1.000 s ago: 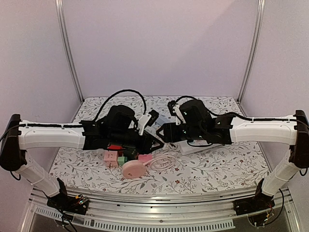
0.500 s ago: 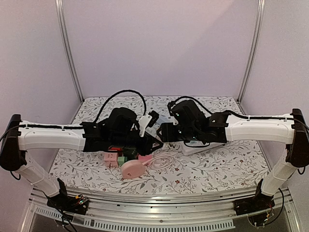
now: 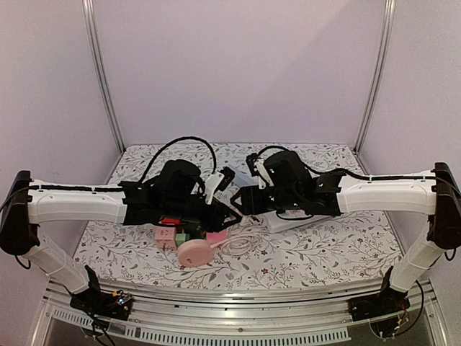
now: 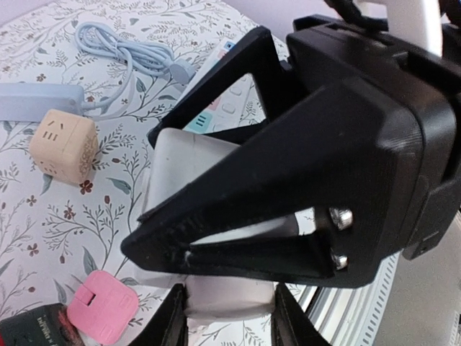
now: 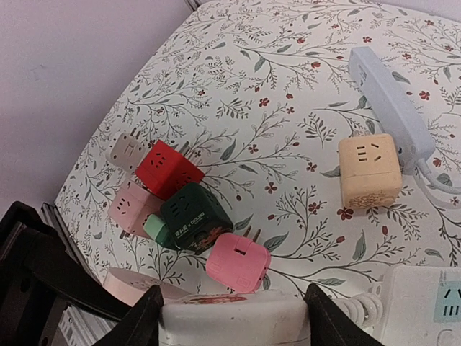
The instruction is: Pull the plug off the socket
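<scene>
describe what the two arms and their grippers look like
The left arm and right arm have white shells, black joint housings and black cables looping behind the wrists. The left gripper and right gripper are matte black plastic with open triangular fingers; two silver screws show on one.

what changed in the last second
The right arm barely moved. The pink disc shifted slightly left and still looks tilted up. The left arm and the cube sockets stayed put.
</scene>
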Motion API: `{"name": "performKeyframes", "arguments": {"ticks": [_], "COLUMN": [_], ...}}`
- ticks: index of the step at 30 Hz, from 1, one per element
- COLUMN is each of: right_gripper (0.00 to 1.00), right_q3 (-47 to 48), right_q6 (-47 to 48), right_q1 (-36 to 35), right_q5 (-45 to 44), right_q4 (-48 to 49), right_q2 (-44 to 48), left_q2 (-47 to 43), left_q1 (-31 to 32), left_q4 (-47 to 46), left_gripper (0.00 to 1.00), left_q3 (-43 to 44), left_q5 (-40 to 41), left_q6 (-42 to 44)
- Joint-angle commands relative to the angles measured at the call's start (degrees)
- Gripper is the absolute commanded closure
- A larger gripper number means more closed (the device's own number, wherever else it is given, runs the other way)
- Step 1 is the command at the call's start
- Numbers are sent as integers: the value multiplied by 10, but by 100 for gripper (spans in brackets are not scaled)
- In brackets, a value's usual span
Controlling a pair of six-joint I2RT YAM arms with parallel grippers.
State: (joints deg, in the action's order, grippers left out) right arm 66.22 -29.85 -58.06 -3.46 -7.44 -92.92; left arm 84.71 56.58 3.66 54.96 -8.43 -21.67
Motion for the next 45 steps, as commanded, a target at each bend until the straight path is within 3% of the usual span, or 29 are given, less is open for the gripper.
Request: {"name": "performKeyframes", "arguments": {"ticks": [1, 7, 16, 20, 27, 38, 45], "right_gripper": [83, 83, 83, 83, 82, 82, 82], "right_q3": [-18, -17, 56, 77, 77, -11, -15], "right_q6": [52, 39, -52, -68, -46, 50, 43], "right_q1": [-23, -25, -25, -23, -23, -26, -31], "right_q5": [125, 80, -105, -135, -88, 137, 107], "right_q4": [92, 90, -40, -67, -36, 95, 96], "right_q2": [50, 56, 12, -11, -16, 39, 47], "left_q2": [-12, -1, 13, 17, 8, -2, 7], "left_q1": [-27, -27, 17, 31, 22, -43, -44], "left_q4": [-45, -43, 1, 0, 2, -24, -26], "left_gripper": [100, 100, 100, 100, 100, 100, 100], "left_q3": [-12, -3, 23, 26, 17, -6, -2], "left_q5": [-19, -17, 56, 73, 75, -12, -21], "left_q6": [-15, -13, 10, 9, -3, -32, -33]}}
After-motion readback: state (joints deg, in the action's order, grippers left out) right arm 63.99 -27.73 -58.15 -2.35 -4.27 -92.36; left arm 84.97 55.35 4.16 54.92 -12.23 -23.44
